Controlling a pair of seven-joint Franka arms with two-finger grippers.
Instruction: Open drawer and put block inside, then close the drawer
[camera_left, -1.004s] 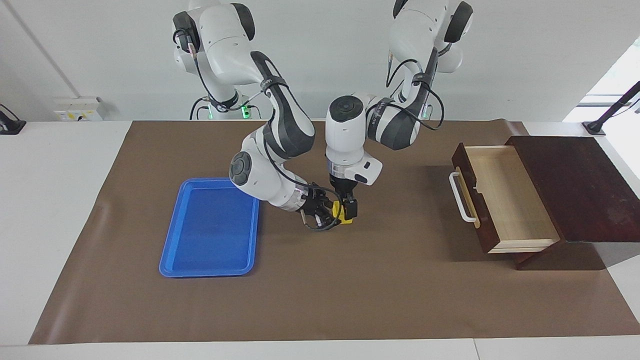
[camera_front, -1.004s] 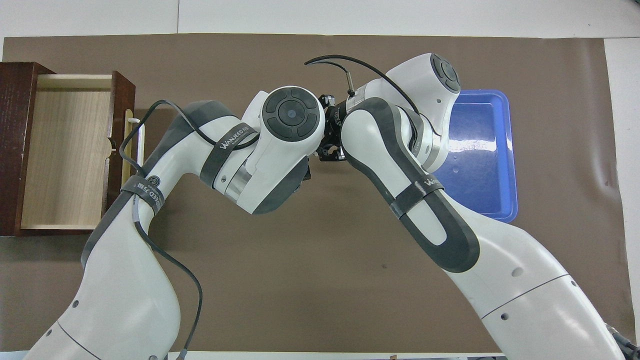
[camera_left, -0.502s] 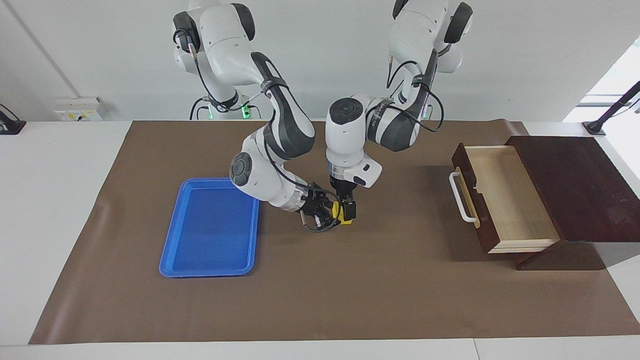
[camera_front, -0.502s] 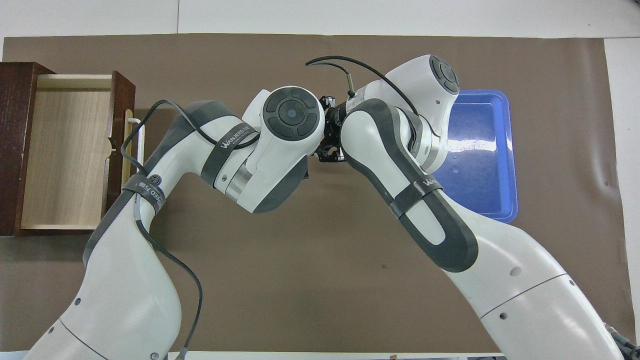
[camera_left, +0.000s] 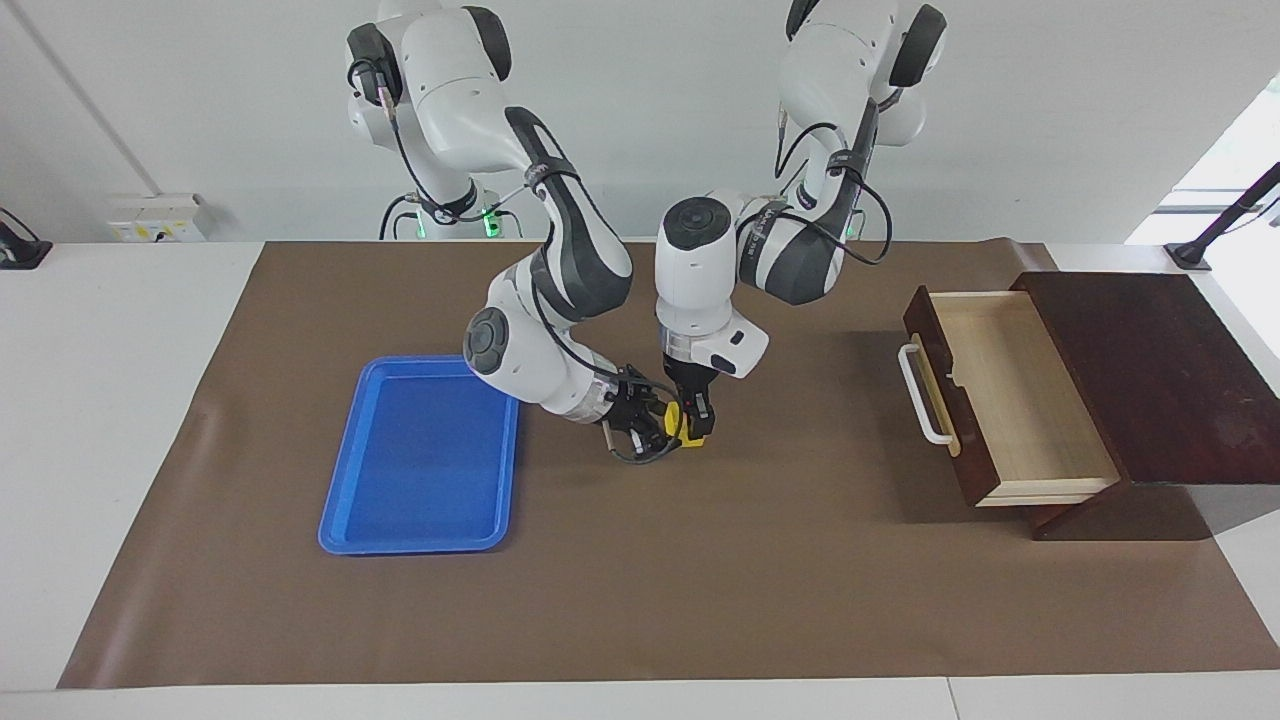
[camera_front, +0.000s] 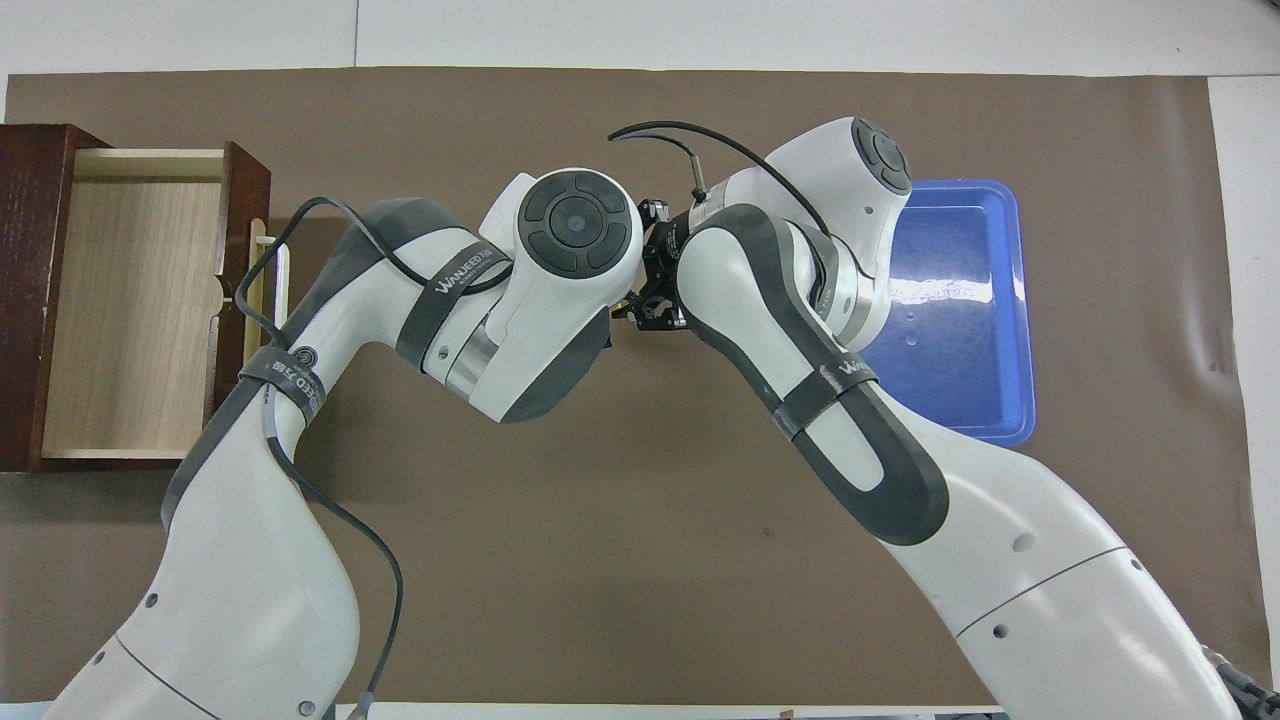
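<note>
Since the earlier frame, the left arm's jaws have come together on the block.

From the facing view, the left gripper (camera_left: 697, 420) points straight down, clamped on the yellow block (camera_left: 688, 432). The right gripper (camera_left: 652, 428) comes in slantwise from the tray's side, and its jaws are clamped on the same block, so both arms hold it at once just above the brown mat near the middle of the bench (camera_left: 120, 420). That reads as a handover: the left arm stands at the drawer's end and seems better placed to carry the block there. The drawer (camera_left: 1010, 395) is pulled out of its dark box, its pale inside bare and its white handle (camera_left: 918, 393) facing the grippers. Mat between block and drawer is bare, so the way across looks open once the right gripper lets go. The blue tray (camera_left: 420, 530) lies flat toward the right arm's end.

From the overhead view, the left arm's wrist covers the block, and only the right gripper (camera_front: 655, 300) shows, between the two arms. The drawer (camera_front: 130, 300) stands open wide; its front wall is the edge to clear. The tray (camera_front: 985, 310) is partly under the right arm.
</note>
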